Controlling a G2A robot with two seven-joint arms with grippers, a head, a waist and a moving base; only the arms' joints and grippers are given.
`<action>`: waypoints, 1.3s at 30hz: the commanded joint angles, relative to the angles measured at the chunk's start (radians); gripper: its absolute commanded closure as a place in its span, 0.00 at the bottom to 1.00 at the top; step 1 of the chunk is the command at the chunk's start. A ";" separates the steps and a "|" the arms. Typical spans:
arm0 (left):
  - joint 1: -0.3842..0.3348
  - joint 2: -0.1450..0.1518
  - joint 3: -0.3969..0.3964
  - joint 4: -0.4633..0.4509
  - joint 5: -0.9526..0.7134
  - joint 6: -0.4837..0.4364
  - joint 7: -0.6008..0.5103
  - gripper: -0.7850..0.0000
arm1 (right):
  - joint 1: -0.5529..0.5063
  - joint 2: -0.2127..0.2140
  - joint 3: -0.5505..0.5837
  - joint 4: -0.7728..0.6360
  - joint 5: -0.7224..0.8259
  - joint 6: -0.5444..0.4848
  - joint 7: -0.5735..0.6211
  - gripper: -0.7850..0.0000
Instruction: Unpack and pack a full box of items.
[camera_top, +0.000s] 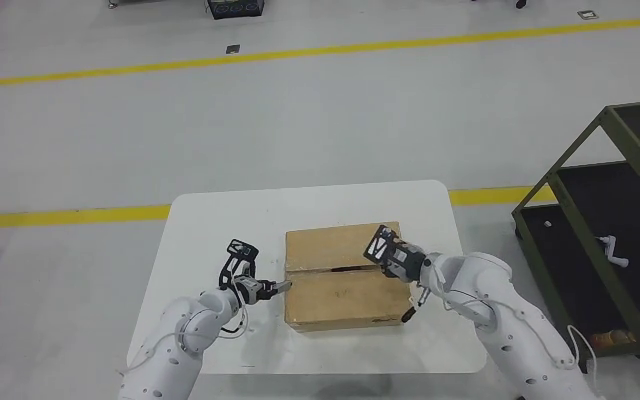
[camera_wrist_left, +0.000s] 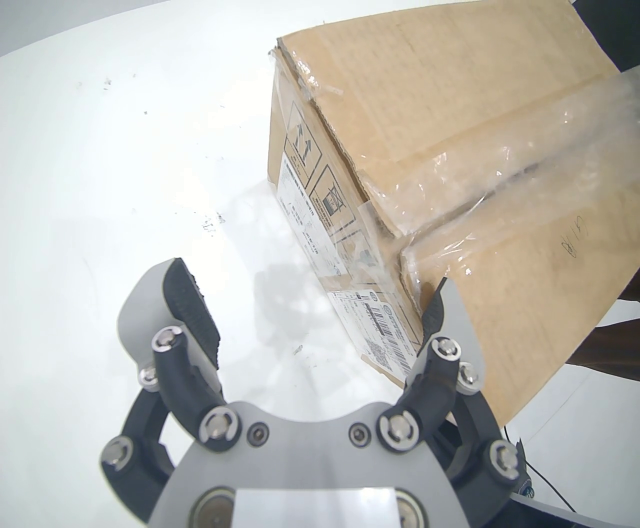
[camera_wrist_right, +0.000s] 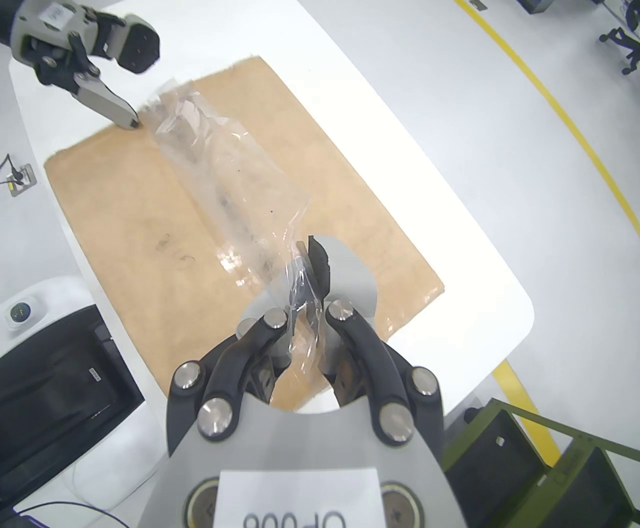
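A closed cardboard box (camera_top: 340, 275) sits on the white table (camera_top: 220, 230). The right gripper (camera_wrist_right: 306, 260) pinches clear tape (camera_wrist_right: 225, 165) lifting from its top seam, while the left gripper (camera_wrist_left: 312, 277) hovers, fingers spread, at the box's end.

Left pincer (camera_wrist_left: 310, 280) spread wide, right pincer (camera_wrist_right: 305, 270) clamped.
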 joint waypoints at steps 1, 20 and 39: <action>-0.001 0.001 0.001 0.001 -0.001 -0.002 -0.002 0.00 | -0.010 0.003 0.007 -0.001 -0.019 -0.004 0.006 1.00; -0.004 0.008 0.010 -0.004 -0.006 0.006 0.003 0.00 | -0.011 0.002 -0.012 0.048 -0.067 -0.013 0.019 1.00; 0.003 0.013 0.018 -0.011 -0.017 0.014 0.020 0.00 | -0.025 0.000 -0.040 0.036 -0.208 0.041 0.018 1.00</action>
